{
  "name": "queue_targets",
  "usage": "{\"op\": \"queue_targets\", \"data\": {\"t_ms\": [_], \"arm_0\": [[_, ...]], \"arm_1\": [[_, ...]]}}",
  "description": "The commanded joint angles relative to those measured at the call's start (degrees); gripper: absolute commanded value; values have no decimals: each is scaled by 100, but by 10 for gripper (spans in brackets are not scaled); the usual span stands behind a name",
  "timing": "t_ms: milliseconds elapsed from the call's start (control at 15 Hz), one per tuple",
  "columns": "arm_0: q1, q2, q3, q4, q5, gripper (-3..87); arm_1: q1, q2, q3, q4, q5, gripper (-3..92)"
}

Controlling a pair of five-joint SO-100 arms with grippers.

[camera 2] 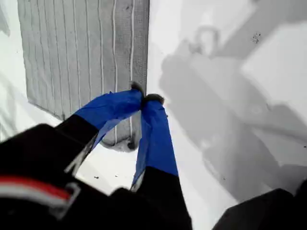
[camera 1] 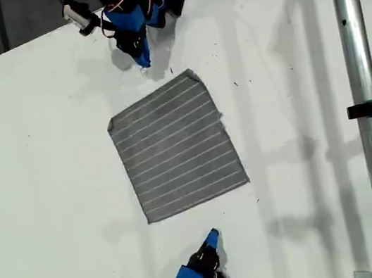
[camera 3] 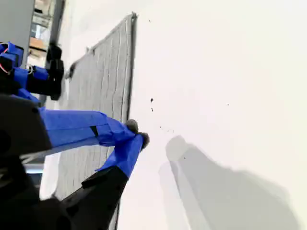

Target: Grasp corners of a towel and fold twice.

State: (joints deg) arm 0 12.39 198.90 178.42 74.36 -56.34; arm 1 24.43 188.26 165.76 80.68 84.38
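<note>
Grey striped towel [camera 1: 176,146] lies flat; my first gripper [camera 2: 146,99] and second gripper [camera 3: 136,134] have jaws closed, empty.

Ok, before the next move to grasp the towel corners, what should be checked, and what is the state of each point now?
1. Towel lies flat and unfolded on the table: ok.
2. First claw open for a grasp: not ok, shut and empty.
3. Second claw open for a grasp: not ok, shut and empty.
4. Each claw over a corner: not ok; in the exterior view both stand off the cloth.
5. Corner nearest the first claw lies flat: not ok, it looks curled.
</note>
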Motion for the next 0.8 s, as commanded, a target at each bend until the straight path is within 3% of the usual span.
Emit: {"op": "queue_targets", "data": {"t_ms": [0,400,733], "arm_0": [[-2241,26,26,0,-2918,-28],[-2197,26,26,-9,-3015,-28],[-1582,-422,-686,-492,-3797,-29]], "arm_1": [[448,9,-62,18,-123,-2],[18,9,-237,97,-114,-3],[-773,-1020,-1731,431,-62,-3]]}}
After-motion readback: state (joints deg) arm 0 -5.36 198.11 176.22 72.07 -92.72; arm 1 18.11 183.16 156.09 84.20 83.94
